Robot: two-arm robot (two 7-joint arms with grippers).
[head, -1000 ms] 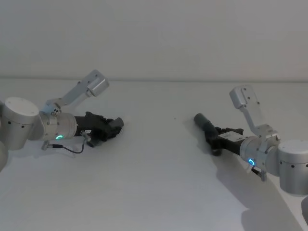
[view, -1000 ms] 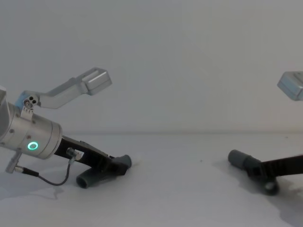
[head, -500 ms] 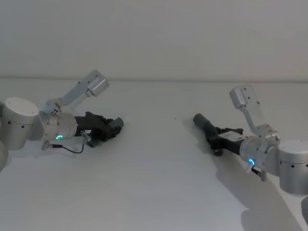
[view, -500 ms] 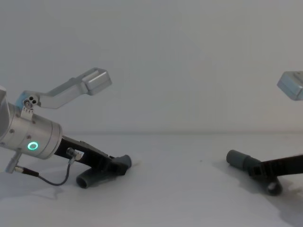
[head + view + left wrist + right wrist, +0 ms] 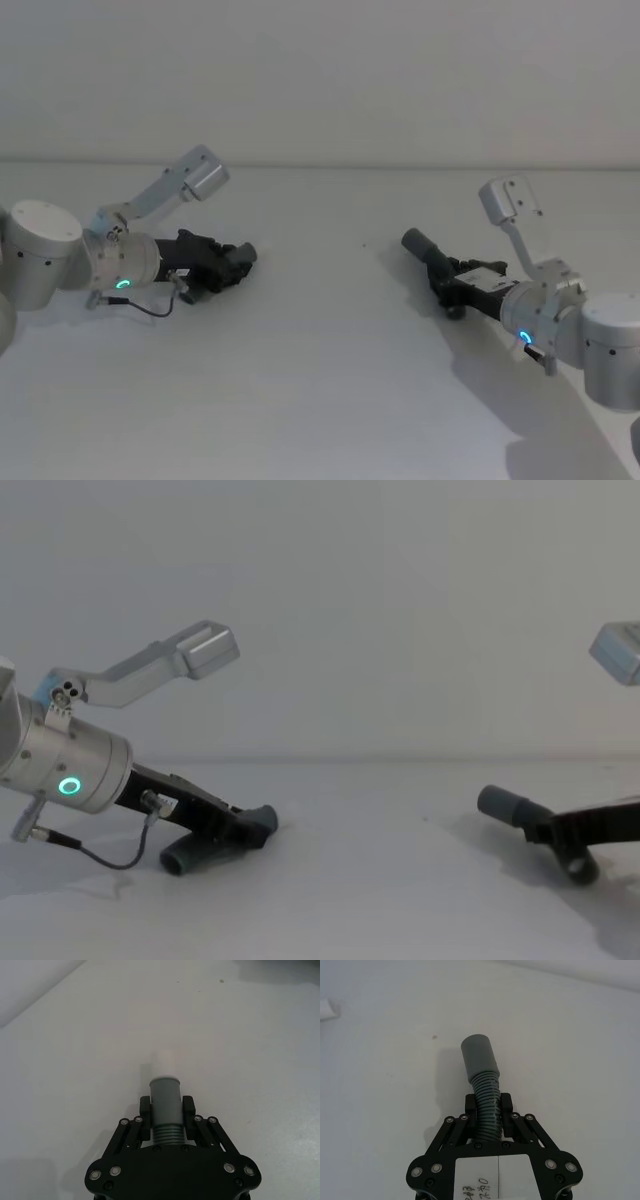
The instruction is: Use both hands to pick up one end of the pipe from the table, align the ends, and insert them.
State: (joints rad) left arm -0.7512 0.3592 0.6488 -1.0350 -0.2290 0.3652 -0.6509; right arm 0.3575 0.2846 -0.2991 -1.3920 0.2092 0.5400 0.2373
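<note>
Left wrist view: black two-finger left gripper jaws pinch likely light, bendy dark-grey ribbed plug hose nr collar; right wrist view: right gripper jaws pinch socket hose mid-ribs.

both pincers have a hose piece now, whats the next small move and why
Probably lift both pieces and bring them toward the middle, ends facing. The left pincer is shut on the plug piece and the right pincer on the socket piece, but the plug tip and socket cuff are far apart, on opposite sides of the table.
</note>
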